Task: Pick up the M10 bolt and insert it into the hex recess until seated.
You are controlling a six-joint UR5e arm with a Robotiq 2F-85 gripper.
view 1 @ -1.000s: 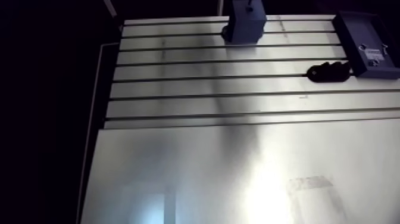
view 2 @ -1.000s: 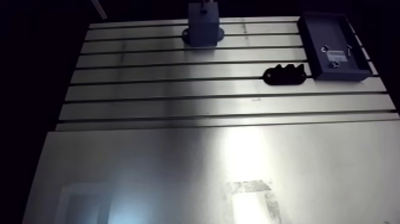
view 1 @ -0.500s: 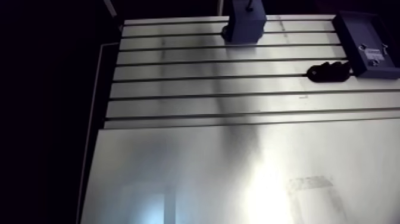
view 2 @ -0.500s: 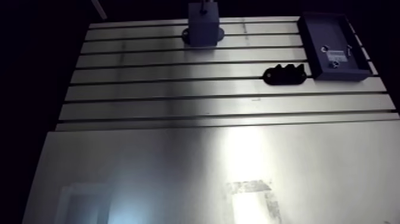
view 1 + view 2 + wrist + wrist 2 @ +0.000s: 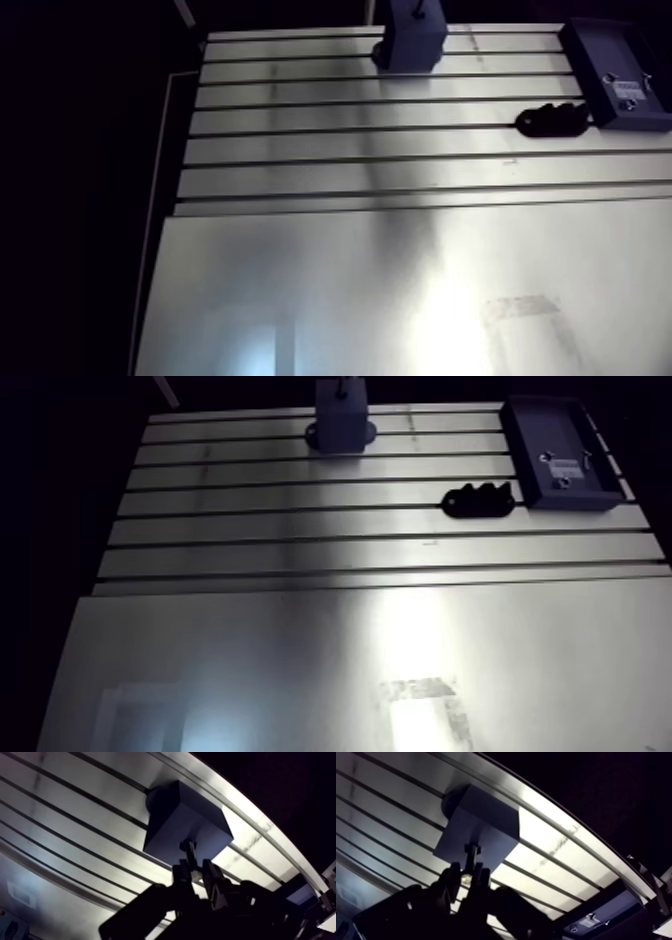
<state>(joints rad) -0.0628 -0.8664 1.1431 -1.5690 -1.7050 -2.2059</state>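
Block (image 5: 342,421) sitting at the table's (image 5: 300,556) far edge, bolt (image 5: 190,854) hanging over it, tray (image 5: 560,456) lying well right of the block, part (image 5: 480,499), perhaps a clamp, lying just before the tray.

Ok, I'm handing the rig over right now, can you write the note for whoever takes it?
Gripper: shut on the dark M10 bolt.
Blue-grey square block: on the slotted aluminium table, just ahead of the gripper, at the bolt's end; its hex recess is not visible.
Dark blue tray and black ridged holder lie aside on the table.
Done: bolt picked up and brought to the block.
Left: insert until seated.
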